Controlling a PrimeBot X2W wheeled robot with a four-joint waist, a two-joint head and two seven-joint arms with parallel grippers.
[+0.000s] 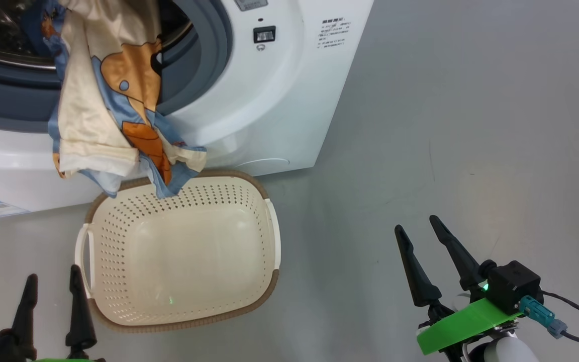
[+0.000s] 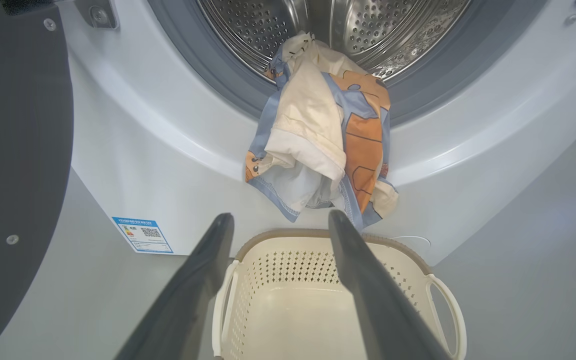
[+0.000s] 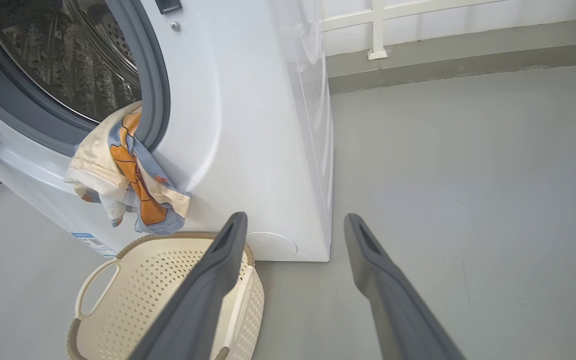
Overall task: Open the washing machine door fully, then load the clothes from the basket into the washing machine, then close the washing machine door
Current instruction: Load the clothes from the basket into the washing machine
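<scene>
The grey floor (image 1: 445, 125) spread under both grippers, the left gripper (image 1: 53, 275) at seven o'clock of the head view and the right gripper (image 1: 417, 225) at four, each spread wide and holding nothing. Just past the left one sat the basket (image 1: 194, 318). Beyond it, at eleven o'clock, the clothes (image 1: 103, 115) hung from the washing machine (image 1: 279, 100) over its gasket (image 1: 204, 55), with the washing machine door (image 2: 13, 150) swung open.

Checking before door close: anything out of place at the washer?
Yes: the clothes hang out of the washing machine, draped over the gasket and down its front to above the basket. Closing the door now would likely pinch them.
</scene>
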